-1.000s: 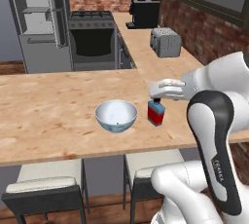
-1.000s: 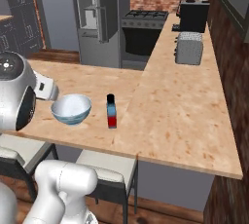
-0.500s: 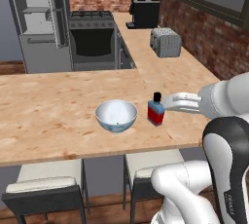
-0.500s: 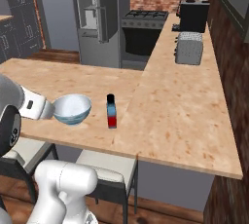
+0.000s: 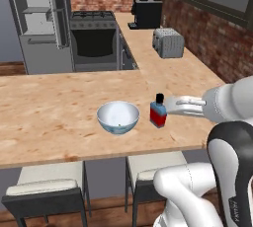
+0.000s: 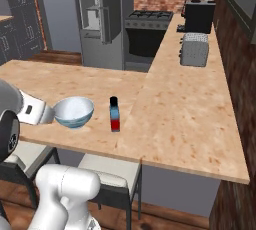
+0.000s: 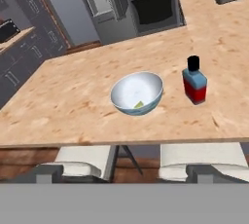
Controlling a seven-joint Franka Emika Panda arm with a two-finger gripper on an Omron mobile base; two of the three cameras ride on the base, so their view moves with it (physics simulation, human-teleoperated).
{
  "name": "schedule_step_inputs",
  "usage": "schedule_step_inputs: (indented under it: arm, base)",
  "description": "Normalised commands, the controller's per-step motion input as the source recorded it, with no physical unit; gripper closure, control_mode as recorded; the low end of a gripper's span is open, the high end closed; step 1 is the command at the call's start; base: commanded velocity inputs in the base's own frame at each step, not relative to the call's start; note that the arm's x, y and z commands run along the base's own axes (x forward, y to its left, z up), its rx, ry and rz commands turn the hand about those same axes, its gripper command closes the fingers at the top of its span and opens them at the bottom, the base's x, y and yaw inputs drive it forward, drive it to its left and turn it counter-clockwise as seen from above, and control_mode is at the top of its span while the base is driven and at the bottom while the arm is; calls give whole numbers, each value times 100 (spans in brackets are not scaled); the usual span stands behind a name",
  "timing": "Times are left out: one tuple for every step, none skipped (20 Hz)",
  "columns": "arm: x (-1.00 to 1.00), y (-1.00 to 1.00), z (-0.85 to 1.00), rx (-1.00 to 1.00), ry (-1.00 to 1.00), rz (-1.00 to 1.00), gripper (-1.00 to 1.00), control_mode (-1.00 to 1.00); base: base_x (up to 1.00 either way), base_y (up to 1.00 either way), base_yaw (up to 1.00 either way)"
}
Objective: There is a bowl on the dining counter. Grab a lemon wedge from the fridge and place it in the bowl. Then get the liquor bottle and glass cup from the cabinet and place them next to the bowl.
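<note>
White round bowl (image 7: 137,93) sits near the front edge of the light wood counter (image 7: 73,91), with a small yellow lemon bit (image 7: 139,104) inside. Just beside the bowl stands the squat red bottle with blue shoulders (image 7: 194,82). That part looks done. I think the cup is left. The pincer (image 5: 174,105) is wide apart, empty, up in the air, well back from the bottle.

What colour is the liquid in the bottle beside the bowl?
Red, under blue shoulders, in the squat clear liquor bottle; clearest in the hand view.
</note>
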Motion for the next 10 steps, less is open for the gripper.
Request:
schedule_step_inputs:
  arm:
    - [-38, 39, -16, -8, 0, 12, -100, -100]
    - [0, 0, 0, 0, 0, 0, -100, 100]
    - [0, 0, 0, 0, 0, 0, -100, 100]
    - [0, 0, 0, 0, 0, 0, -100, 100]
    - [0, 0, 0, 0, 0, 0, -100, 100]
    - [0, 0, 0, 0, 0, 0, -100, 100]
    - [0, 0, 0, 0, 0, 0, -100, 100]
    - [0, 0, 0, 0, 0, 0, -100, 100]
    - [0, 0, 0, 0, 0, 0, -100, 100]
    - [0, 0, 0, 0, 0, 0, -100, 100]
  base:
    - [0, 0, 0]
    - [-39, 55, 16]
    - [-46, 68, 22]
    - [-48, 79, 27]
    - [-44, 85, 31]
    - [-44, 89, 36]
    - [-41, 94, 40]
    - [-33, 99, 43]
    - [-21, 100, 47]
    - [-19, 100, 52]
